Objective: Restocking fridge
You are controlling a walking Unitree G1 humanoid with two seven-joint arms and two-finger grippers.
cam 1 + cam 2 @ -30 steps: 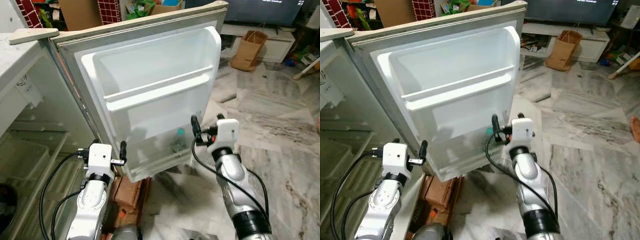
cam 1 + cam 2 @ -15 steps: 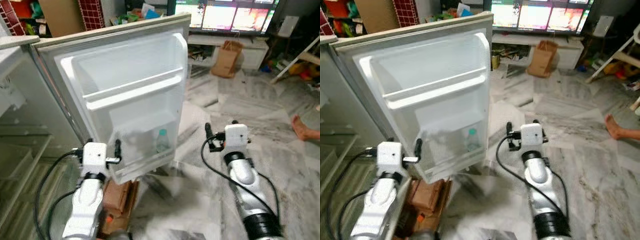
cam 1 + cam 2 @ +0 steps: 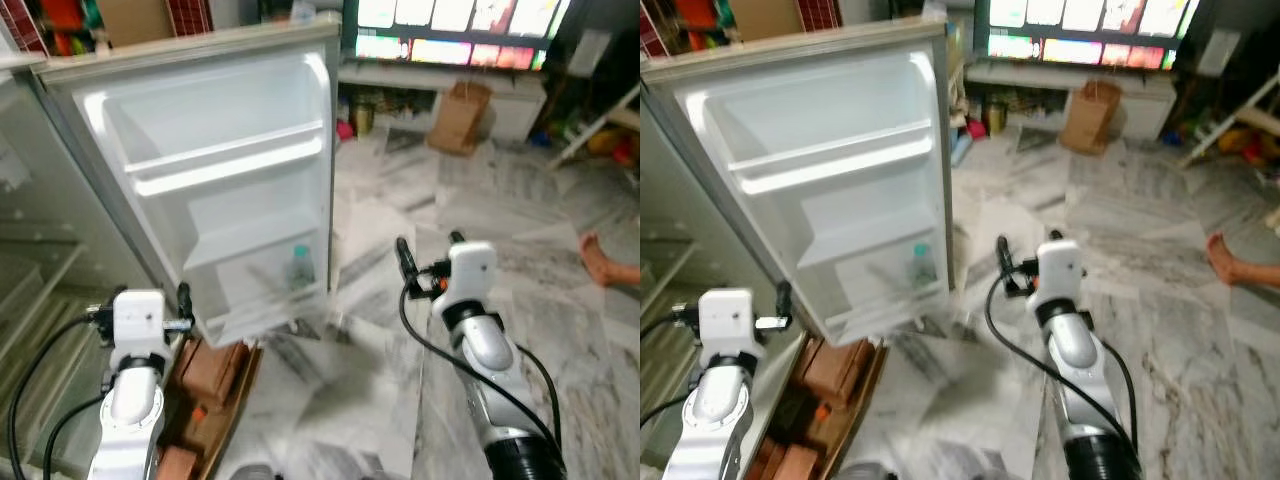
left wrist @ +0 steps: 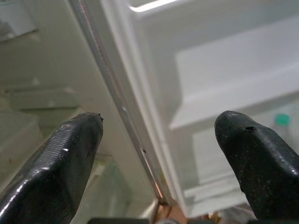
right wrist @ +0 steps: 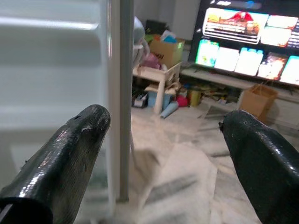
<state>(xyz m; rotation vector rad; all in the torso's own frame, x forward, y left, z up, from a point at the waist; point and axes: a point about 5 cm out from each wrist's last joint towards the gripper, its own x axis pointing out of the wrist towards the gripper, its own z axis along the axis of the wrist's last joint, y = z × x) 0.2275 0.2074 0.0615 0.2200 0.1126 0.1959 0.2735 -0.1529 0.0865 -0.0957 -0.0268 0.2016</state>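
The fridge door (image 3: 215, 170) stood swung wide open, its white inner side turned toward the robot, so that the door shelves could be reached from the front. A bottle (image 3: 298, 267) with a teal cap sat upright in the lowest door bin, at its right end, where the bin's front rail would keep it from tipping out; the upper door shelf (image 3: 225, 168) held nothing that could be made out. The left gripper (image 4: 159, 154) hung low and near, just left of the door's bottom corner, its fingers spread wide with nothing between them, pointing at the hinge edge where the door meets the cabinet (image 3: 45, 250). The right gripper (image 5: 163, 154) was raised to the right of the door's free edge, well apart from it, also spread wide and holding nothing, looking past the edge at the far room with its lit screen (image 3: 450, 25). Both arms seemed held up and clear of the door rather than reaching in, likely because no item was in hand yet. A brown paper bag (image 3: 462, 116) stood far on the marble floor (image 3: 560, 200), and a person's foot (image 3: 600, 262) lay at the right edge
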